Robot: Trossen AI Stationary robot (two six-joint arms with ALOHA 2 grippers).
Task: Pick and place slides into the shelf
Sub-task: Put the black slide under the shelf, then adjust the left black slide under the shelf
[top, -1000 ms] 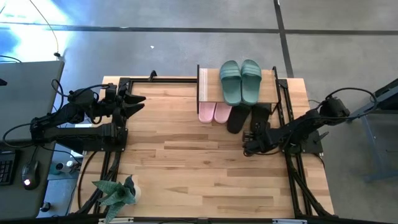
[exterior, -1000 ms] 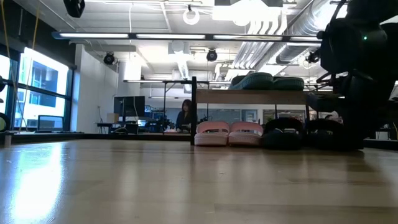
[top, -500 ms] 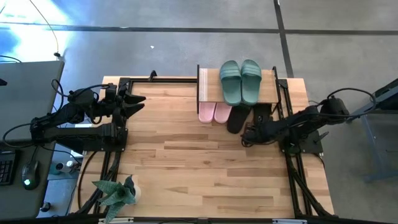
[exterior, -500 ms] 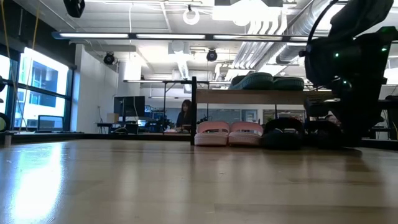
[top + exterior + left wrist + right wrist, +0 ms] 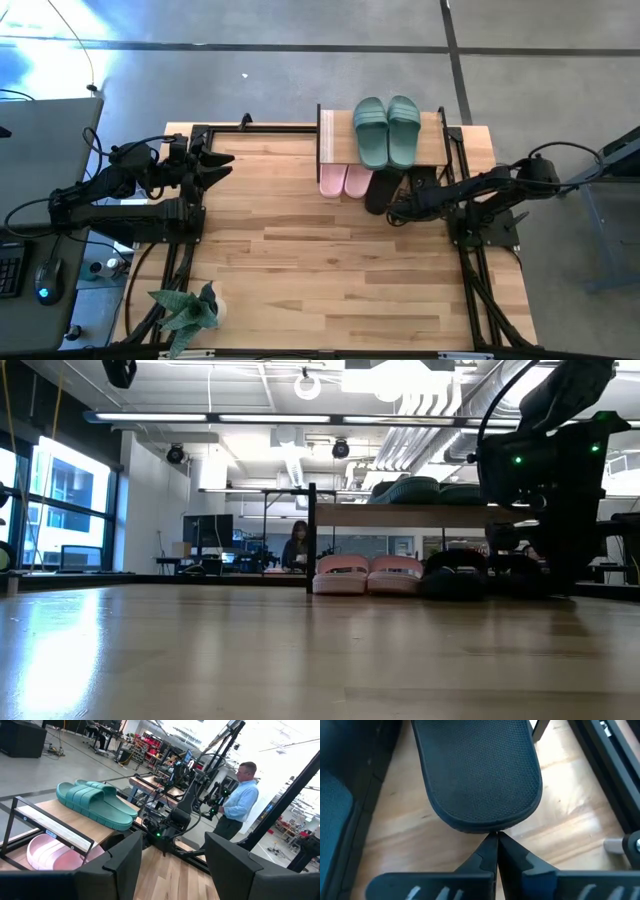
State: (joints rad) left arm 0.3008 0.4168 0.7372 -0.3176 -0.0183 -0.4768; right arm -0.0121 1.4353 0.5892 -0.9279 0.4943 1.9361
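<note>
Jaws of the right gripper (image 5: 396, 212) were seen from above pressed together, holding nothing, at the heel of a black slide (image 5: 417, 186) near the worktop's (image 5: 300, 270) far right corner. Jaws of the left gripper (image 5: 222, 166) were spread apart and empty by the left edge. Two green slides (image 5: 387, 130) were laid on the shelf's (image 5: 334, 128) top board; two pink slides (image 5: 345, 180) and another black slide (image 5: 381, 190) were tucked beneath it.

At worktop height, the pink pair (image 5: 368, 574) and the black pair (image 5: 484, 572) were lined up under the board, the right arm (image 5: 545, 460) hanging over the black ones.

From the left wrist, the green pair (image 5: 94, 803) was seen on top, a person (image 5: 239, 800) standing beyond.

From the right wrist, the shut fingertips (image 5: 493, 851) were set just against the black slide's heel (image 5: 477, 775).
</note>
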